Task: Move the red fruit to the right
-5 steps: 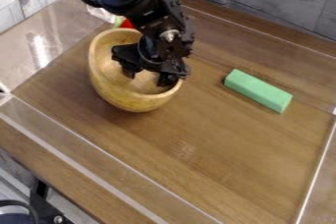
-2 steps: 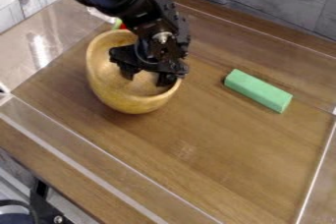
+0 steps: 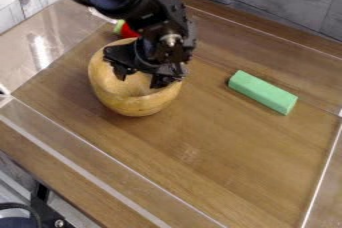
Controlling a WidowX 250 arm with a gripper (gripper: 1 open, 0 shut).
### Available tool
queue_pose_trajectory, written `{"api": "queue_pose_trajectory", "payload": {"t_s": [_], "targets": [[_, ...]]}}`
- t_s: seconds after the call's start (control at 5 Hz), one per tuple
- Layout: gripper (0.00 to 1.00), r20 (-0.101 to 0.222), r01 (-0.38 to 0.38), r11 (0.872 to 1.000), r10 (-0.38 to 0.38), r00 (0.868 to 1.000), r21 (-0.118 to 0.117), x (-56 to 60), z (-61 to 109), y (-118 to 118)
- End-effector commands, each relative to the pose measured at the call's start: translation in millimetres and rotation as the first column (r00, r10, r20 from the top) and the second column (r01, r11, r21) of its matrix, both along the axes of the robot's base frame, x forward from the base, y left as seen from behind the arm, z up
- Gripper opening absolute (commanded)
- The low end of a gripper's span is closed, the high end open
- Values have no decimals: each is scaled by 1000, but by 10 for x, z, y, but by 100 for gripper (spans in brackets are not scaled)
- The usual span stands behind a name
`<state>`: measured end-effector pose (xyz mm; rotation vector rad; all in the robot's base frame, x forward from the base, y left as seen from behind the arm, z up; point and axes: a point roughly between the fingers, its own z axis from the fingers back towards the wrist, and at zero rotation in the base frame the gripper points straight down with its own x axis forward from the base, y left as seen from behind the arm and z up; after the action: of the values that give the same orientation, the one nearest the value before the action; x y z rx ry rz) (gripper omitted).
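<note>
In the camera view, we see the desk (image 3: 214, 157), then the wooden bowl (image 3: 134, 100) toward its left edge, the pincer (image 3: 150, 74) over it, fingertips too dark to judge apart or together. The red fruit (image 3: 127, 30), partly hidden, lies behind the pincer, toward the desk's far-left corner.

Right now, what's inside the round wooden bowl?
The jaws reach into the bowl. I can't see anything else inside, but they cover part of it.
</note>
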<state>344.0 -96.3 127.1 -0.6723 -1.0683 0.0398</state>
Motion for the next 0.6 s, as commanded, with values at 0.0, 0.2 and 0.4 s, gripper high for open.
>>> {"api": "queue_pose_trajectory", "payload": {"t_s": [0.0, 0.2, 0.4], "targets": [[0, 27, -66, 998, 66, 997, -3, -59, 20, -86], [0, 19, -54, 999, 54, 998, -9, -69, 34, -206], [0, 11, -35, 999, 35, 999, -9, -75, 59, -317]]}}
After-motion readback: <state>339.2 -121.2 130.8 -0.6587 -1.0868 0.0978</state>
